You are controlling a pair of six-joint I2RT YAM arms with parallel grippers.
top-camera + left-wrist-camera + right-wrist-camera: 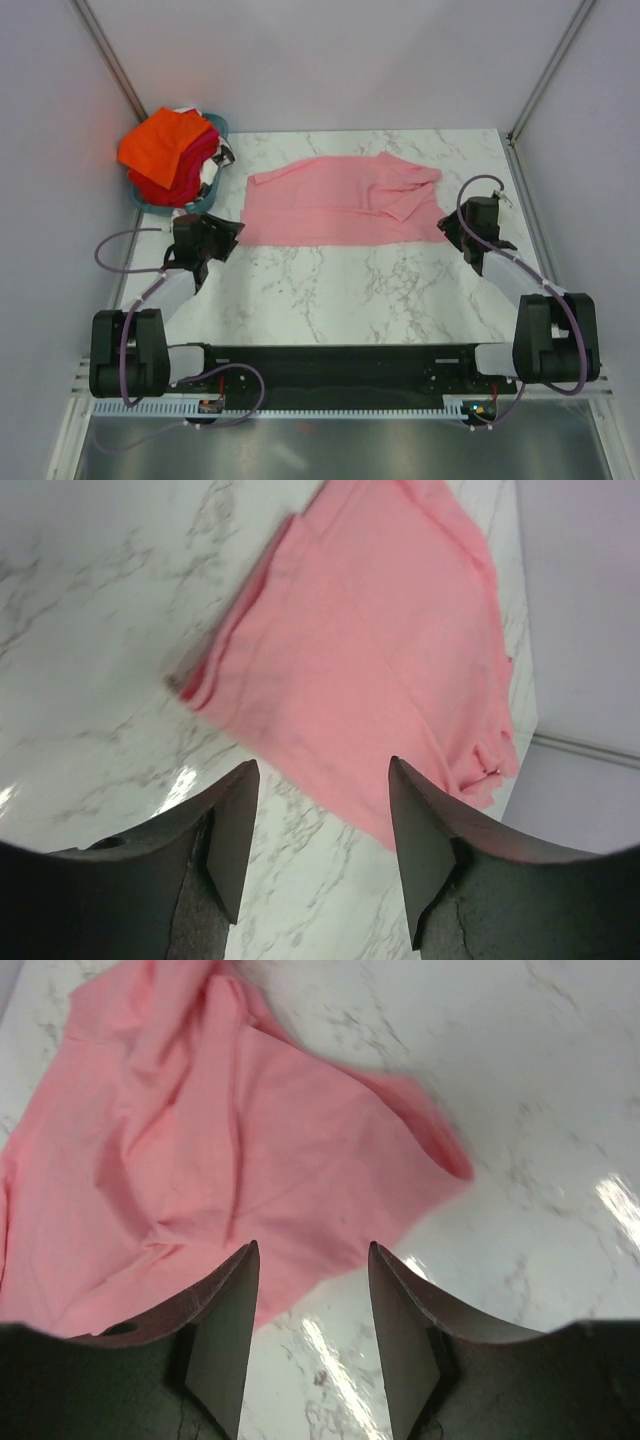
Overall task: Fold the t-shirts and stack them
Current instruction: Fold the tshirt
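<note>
L gripper (320,780) is hovering w/ its fingers (232,830) spread apart, gripping nothing. The pink t-shirt (380,650) is lying flat just beyond the tips, and in the wrist view its near hem is running across the gap btwn them, w/ the corner of the cloth sitting off to the left. R gripper (312,1260) is likewise hanging released and empty. The same hem is crossing btwn its tips, w/ the shirt's corner poking out to the right over bare marble. I can't tell whether either set of tips is touching the cloth. From above, the shirt is lying spread sideways across the far half of the marble table (350,290), one gripper at each near corner, and a sleeve is lying flopped over the body on the right side. Bare marble is showing btwn the near hem and the arm bases. The table's right edge is running close by the R gripper. At the far left corner, near the shirt's left edge but apart from it, a teal basket (222,128) is holding an orange t-shirt (160,140) piled on red and magenta cloth (190,168).
</note>
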